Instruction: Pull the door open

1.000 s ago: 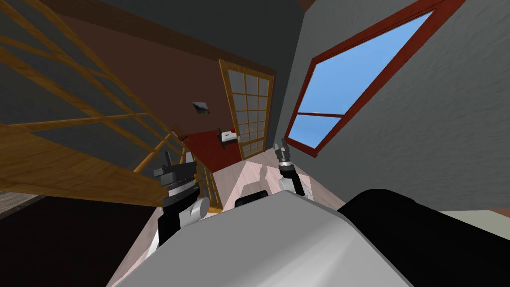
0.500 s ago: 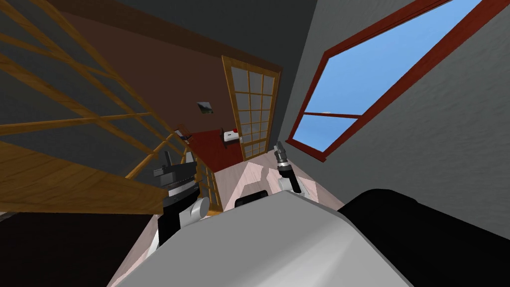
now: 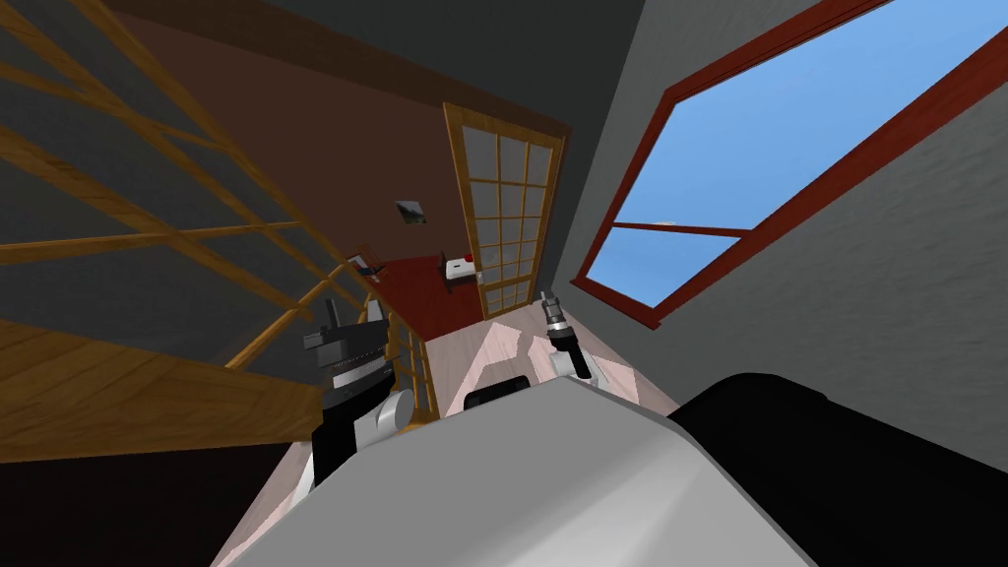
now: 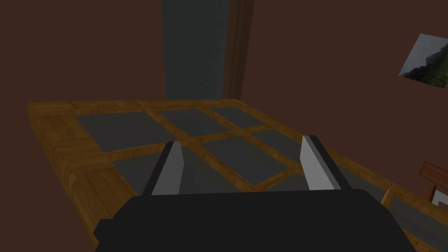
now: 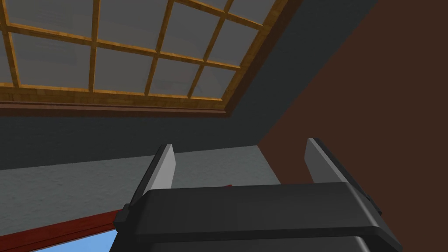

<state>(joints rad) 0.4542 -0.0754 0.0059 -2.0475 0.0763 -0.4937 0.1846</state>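
A wooden lattice door [image 3: 148,246] with grey panes stands swung out on my left, close by. My left gripper [image 3: 354,313] hovers at its near edge, open and empty. In the left wrist view the door's frame and panes [image 4: 131,127] lie just beyond the open left gripper [image 4: 241,142], apart from its fingers; I see no handle. My right gripper [image 3: 546,298] is raised in the middle, open and empty, and in the right wrist view the right gripper [image 5: 238,146] points at walls.
A second lattice door [image 3: 507,217] stands shut in the dark grey wall. A red-framed window [image 3: 748,167] fills the grey wall on the right. A small picture [image 3: 410,211] hangs ahead, above a red floor with a bed. A black area [image 3: 118,512] lies under the near door.
My head view has swung: the window has slid right and grown, and the near door's bottom rail sits lower. The right gripper has drifted slightly. Both grippers remain open.
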